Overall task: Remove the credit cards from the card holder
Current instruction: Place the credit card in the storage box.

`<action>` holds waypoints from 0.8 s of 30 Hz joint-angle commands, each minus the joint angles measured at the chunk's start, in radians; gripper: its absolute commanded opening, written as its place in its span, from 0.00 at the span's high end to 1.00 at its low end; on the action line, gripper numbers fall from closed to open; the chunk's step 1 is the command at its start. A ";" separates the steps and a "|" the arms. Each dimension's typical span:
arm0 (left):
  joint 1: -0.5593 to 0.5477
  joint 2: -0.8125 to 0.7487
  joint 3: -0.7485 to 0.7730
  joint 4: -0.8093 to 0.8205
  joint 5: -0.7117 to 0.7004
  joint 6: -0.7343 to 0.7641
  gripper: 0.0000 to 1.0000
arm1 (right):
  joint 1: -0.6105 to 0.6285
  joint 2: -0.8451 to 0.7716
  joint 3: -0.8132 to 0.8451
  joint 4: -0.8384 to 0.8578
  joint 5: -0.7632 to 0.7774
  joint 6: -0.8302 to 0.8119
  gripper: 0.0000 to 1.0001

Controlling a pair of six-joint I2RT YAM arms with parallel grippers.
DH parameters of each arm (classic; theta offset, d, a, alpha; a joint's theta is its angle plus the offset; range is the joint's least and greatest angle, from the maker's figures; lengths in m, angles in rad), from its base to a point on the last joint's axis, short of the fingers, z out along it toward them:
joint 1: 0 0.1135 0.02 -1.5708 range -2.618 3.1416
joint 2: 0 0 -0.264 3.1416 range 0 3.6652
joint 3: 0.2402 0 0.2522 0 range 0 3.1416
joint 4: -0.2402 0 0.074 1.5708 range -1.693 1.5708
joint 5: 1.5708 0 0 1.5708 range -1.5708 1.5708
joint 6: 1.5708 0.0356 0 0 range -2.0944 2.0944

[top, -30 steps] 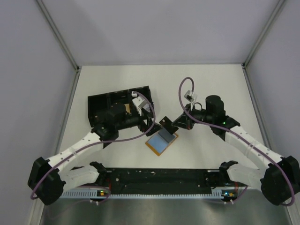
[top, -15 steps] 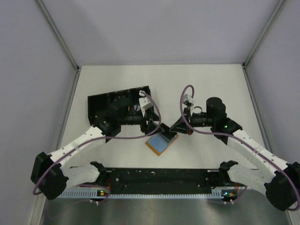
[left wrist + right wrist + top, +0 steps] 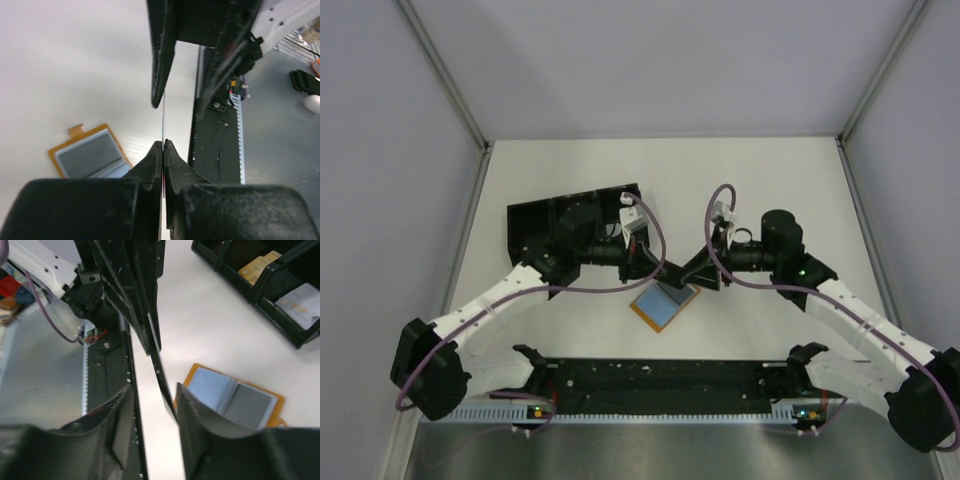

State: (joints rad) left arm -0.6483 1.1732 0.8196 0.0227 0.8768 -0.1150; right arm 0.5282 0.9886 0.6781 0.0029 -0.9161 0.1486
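The orange-tan card holder (image 3: 662, 304) lies open on the table, pale blue-grey cards in its sleeves; it also shows in both wrist views (image 3: 89, 157) (image 3: 232, 397). Above its far end the two grippers meet tip to tip. My left gripper (image 3: 657, 268) (image 3: 163, 145) is shut on a credit card (image 3: 163, 117) seen edge-on as a thin line. In the right wrist view that card (image 3: 162, 375) is a dark strip leaning against one finger of my right gripper (image 3: 155, 390) (image 3: 694, 272), whose jaws stand apart around it.
A black three-compartment tray (image 3: 520, 215) sits at the back left, behind my left arm. It holds a gold card (image 3: 257, 262) and a whitish card (image 3: 300, 300). The black rail (image 3: 660, 378) with both arm bases runs along the near edge.
My left gripper moved right to the card held by my right gripper and shut on it. The right gripper's jaws have opened off the card.
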 commanded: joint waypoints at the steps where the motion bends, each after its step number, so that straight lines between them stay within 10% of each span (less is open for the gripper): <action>1: 0.073 -0.059 -0.002 -0.003 -0.110 -0.061 1.00 | 0.009 -0.045 -0.012 0.029 0.081 -0.015 0.49; 8: 0.269 -0.188 -0.019 -0.240 -0.408 -0.156 1.00 | 0.006 -0.071 -0.040 0.019 0.230 -0.017 0.11; 24: 0.763 -0.109 0.173 -0.592 -0.900 -0.092 1.00 | 0.006 -0.065 -0.095 0.055 0.276 0.028 0.02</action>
State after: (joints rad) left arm 0.0803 0.9962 0.9218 -0.5488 0.1219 -0.2218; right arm 0.5282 0.9329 0.5953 0.0139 -0.6449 0.1612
